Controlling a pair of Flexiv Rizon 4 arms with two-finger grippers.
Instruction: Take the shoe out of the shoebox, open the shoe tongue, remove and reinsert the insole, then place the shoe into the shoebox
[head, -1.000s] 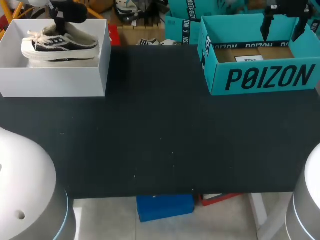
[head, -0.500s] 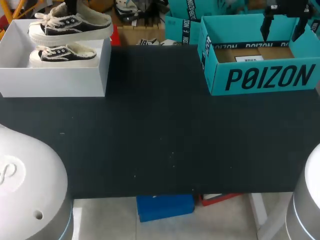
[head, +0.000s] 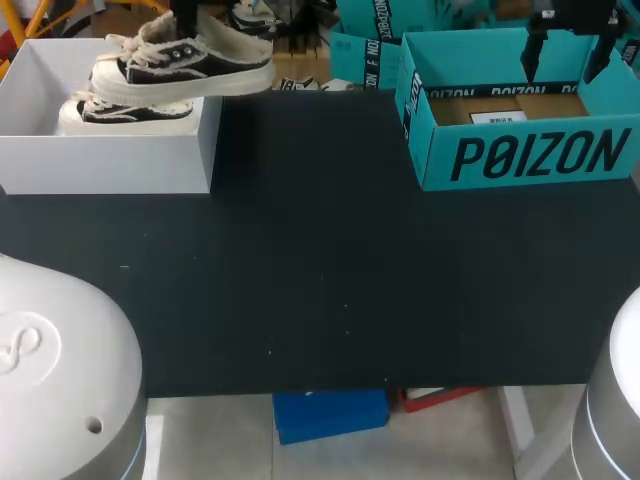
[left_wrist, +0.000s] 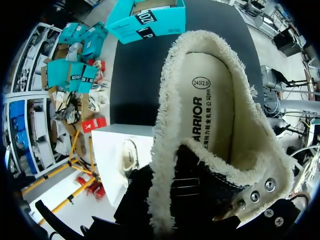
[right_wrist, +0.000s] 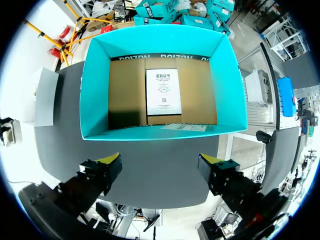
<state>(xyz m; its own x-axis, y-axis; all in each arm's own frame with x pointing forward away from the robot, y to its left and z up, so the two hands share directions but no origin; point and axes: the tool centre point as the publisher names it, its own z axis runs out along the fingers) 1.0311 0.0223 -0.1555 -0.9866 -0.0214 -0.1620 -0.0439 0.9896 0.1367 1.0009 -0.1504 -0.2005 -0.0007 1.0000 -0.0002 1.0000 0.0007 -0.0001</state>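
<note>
L gripper (head: 185, 12): jaws clamped on the shoe (head: 180, 62) at its collar. Tips are hidden by the shoe in both views, so I judge the clamp from the shoe hanging clear of any support. The shoe hangs level under the jaws, sole down, toe pointing away from the table middle. The white shoebox (head: 110, 165) is below the jaws and to one side, and the shoe overhangs its right wall. Judged reason for the collar grip: it keeps tongue and laces free for the next step.

R gripper (right_wrist: 162, 160): jaws wide apart, nothing between them. It is parked above the teal box (right_wrist: 95, 85), directly ahead of the tips, well apart from the shoe. Judged reason: keeps clear of the L arm's path over the table (head: 320, 270).

View notes:
- Head view: second shoe (head: 125, 108) lying in the white shoebox, plus the gap between both arms.
- L wrist view: insole (left_wrist: 210, 115) seated flat inside the shoe, frayed collar, eyelets.
- R wrist view: paper card on the teal box floor.
</note>
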